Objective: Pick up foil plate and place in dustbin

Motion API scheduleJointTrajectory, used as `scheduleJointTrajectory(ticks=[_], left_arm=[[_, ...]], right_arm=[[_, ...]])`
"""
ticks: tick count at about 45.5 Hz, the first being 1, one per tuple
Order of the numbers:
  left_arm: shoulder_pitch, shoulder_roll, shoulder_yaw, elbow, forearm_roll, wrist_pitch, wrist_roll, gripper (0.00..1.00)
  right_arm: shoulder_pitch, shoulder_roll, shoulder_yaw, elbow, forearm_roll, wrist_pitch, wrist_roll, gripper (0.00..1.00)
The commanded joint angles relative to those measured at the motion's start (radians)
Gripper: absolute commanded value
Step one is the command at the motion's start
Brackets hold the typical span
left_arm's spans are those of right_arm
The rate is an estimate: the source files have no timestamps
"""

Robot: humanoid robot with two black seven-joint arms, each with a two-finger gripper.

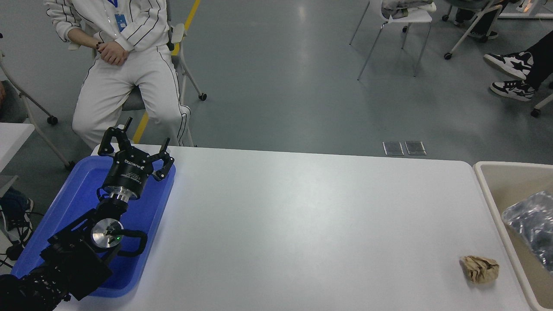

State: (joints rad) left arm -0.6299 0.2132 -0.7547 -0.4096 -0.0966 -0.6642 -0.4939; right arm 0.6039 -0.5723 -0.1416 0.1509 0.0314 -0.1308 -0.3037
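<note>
The foil plate [532,226], shiny silver and crinkled, lies inside the beige dustbin [492,181] at the right edge of the table; part of it is cut off by the picture's edge. My left gripper [137,140] is open and empty, held above the far end of the blue tray at the left. My right arm and gripper are out of view.
A flat blue tray [147,242] lies at the table's left under my left arm. A small crumpled brown paper wad [480,268] lies near the table's right front, beside the dustbin. A person in white sits beyond the far left corner.
</note>
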Motion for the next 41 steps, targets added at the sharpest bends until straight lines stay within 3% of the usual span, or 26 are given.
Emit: scheduleJointTrajectory(ticks=[1, 34, 41], left_arm=[[-0.001, 0.000, 0.000, 0.000, 0.000, 0.000, 0.000, 1.00], [0.001, 0.000, -0.002, 0.000, 0.000, 0.000, 0.000, 1.00], [-0.001, 0.000, 0.000, 0.000, 0.000, 0.000, 0.000, 1.00]], right_arm=[[0.002, -0.001, 0.000, -0.005, -0.008, -0.013, 0.000, 0.95], [0.086, 0.038, -0.001, 0.010, -0.013, -0.013, -0.003, 1.00], [0.114, 0.031, -0.001, 0.062, -0.111, -0.012, -0.003, 1.00]])
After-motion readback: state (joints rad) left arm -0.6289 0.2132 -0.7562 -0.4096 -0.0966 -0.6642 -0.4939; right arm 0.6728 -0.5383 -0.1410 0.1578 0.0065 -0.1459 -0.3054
